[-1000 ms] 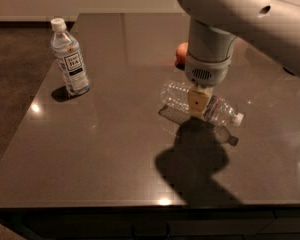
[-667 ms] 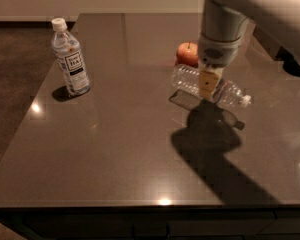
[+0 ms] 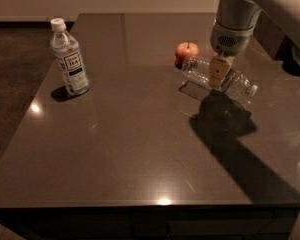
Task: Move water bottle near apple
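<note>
The arm (image 3: 239, 15) reaches in from the upper right corner, and the gripper (image 3: 218, 77) hangs over the right side of the dark, glossy table (image 3: 125, 154). Its jaws are clamped on the water bottle (image 3: 196, 70), gripping it across the middle; one tan finger (image 3: 217, 69) shows on the near side of the clear plastic, while the other is hidden behind.

The water bottle lies on its side in this grip, slightly tilted, with its base toward the left and its small white cap (image 3: 253, 90) pointing right and a little toward the camera. It seems to be held just off the surface, since a dark shadow patch sits on the table below it, apart from the bottle.

The apple (image 3: 187, 50) sits on the table just beside the bottle's base, a little behind it. Whether the two touch cannot be told from this view.

A second bottle (image 3: 70, 60), with a white label and white cap, stands upright near the table's left edge, well apart from the apple and the gripper. The arm's large shadow falls across the right front part of the table
</note>
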Robot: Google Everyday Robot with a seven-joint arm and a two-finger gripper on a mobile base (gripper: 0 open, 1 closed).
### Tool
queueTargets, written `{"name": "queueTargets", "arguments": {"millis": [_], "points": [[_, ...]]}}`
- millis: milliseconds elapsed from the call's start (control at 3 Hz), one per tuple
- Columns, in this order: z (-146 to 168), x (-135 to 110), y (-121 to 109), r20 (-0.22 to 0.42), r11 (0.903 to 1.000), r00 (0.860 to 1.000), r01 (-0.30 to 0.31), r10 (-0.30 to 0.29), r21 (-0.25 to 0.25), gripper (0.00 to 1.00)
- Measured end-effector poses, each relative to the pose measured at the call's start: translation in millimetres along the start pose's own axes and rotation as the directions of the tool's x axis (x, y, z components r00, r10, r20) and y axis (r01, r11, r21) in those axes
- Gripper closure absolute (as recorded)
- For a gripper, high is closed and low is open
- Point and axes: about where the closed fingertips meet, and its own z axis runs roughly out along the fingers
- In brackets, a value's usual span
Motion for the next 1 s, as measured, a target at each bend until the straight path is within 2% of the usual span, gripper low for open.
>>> {"name": "queueTargets", "arguments": {"millis": [333,667,1000], "points": [[8.2,-3.5,-10.8,-0.001,0.9999,1.000,0.010,-0.010,-0.008,1.00],[16.6,-7.3,-17.0,-0.008,0.9997,1.000,0.020,-0.020,-0.016,0.90],[27.2,-12.8,-23.5,-0.027,0.9995,0.999,0.026,-0.027,-0.017,0.59]]}}
